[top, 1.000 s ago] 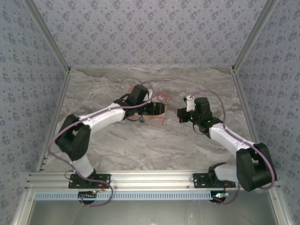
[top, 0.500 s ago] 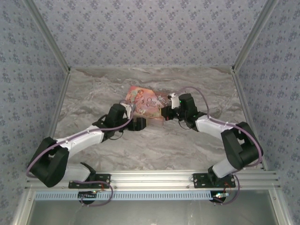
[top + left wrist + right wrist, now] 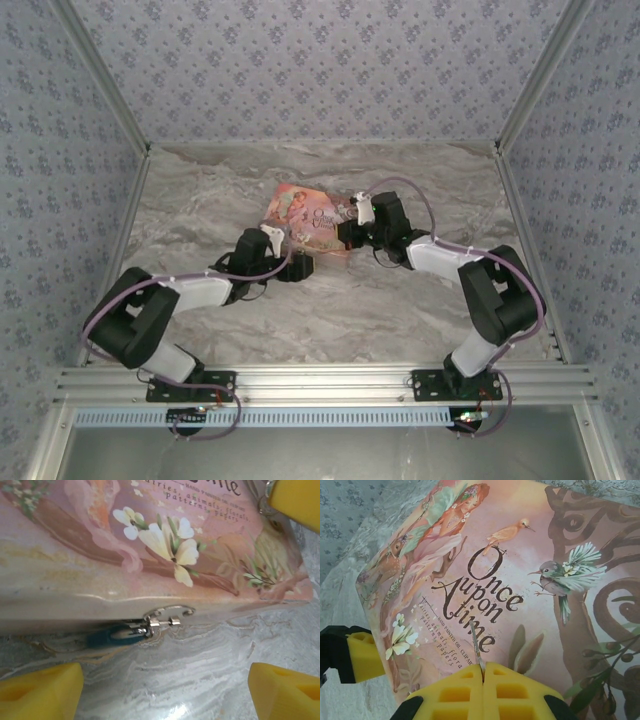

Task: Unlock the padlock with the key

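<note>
Padlock (image 3: 112,636) sits at the clasp (image 3: 169,616) on the front wall of the box (image 3: 150,535), low down near the table (image 3: 210,655). On my left wrist feed its blue body lies nearly level along that wall, with the shackle end at the clasp and the free end pointing left. I can't make out the keyhole; I'd guess it is in that free end.

My left gripper (image 3: 162,694) is spread wide and holds nothing. It faces the padlock straight on, with the body a little left of centre between the fingers. That arm is the nearer one.

My right gripper (image 3: 482,687) is pinched tight on the key (image 3: 476,647), a thin sliver sticking out over the lid's printed words. So the key is above the box top, and the padlock is round the edge on the side wall. I reckon the left should steady the body. The right must then drop over the edge and line the key up with the body's long axis.
</note>
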Controlling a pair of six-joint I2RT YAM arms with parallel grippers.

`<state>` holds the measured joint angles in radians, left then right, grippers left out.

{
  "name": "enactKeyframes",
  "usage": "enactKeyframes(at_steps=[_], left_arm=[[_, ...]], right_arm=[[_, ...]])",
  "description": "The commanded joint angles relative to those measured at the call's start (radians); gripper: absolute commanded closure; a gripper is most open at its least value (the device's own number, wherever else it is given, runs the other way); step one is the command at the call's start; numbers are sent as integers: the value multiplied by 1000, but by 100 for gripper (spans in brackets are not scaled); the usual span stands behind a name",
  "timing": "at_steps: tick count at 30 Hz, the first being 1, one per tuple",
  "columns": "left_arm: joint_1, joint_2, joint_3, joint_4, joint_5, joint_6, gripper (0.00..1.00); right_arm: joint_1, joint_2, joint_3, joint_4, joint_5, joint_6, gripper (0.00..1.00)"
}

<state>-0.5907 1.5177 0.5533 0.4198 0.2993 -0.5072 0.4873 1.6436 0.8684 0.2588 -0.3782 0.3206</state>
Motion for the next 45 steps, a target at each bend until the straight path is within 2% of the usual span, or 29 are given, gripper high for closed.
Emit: enactKeyframes(at_steps=[1, 17, 22, 37, 45], left_arm=[[3, 47, -1, 119, 13, 53, 16], [4, 163, 22, 179, 3, 135, 32], [3, 178, 32, 190, 12, 136, 39], [-7, 220, 77, 198, 6, 133, 49], [-21, 223, 96, 186, -53, 107, 56]], right_arm=[[8, 19, 0, -95, 51, -34, 100], [11, 24, -11, -89, 59, -58, 100], [11, 26, -17, -87, 60, -60, 100], [11, 22, -32, -77, 59, -55, 100], [14, 20, -35, -75, 61, -52, 100]])
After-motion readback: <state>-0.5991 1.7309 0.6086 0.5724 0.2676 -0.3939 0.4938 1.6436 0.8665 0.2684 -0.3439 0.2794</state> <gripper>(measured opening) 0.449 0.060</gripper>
